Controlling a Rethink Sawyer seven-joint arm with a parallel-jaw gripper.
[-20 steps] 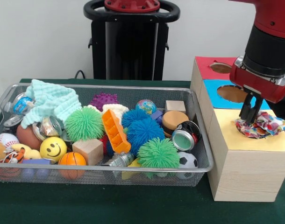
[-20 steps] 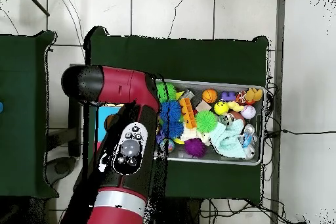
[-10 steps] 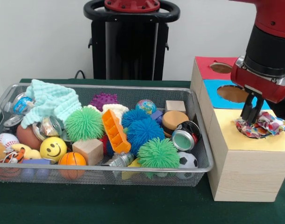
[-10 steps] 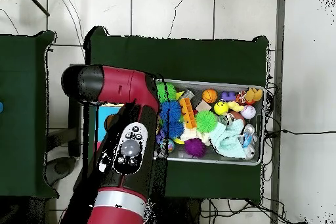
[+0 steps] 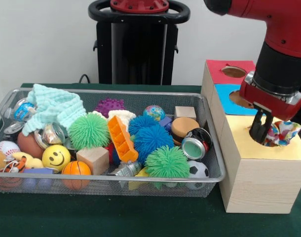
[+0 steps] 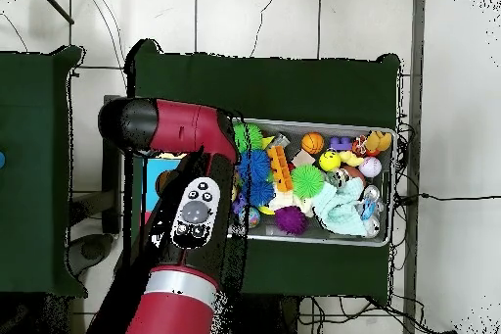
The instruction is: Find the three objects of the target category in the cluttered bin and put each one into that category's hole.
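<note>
The claw (image 5: 261, 132) reaches down into the yellow hole (image 5: 259, 138), fingers close together, touching the patterned cloth (image 5: 282, 133); whether it grips is unclear.

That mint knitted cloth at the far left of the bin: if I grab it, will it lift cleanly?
Probably floppy: the mint cloth lies crumpled and draped over neighbouring toys, so it should sag from a pinch. It looks light. Its loose folds may drag the small bottle beside it.

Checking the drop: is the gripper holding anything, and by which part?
Cannot tell: the gripper pokes into the yellow hole beside the patterned cloth, its tips hidden.
</note>
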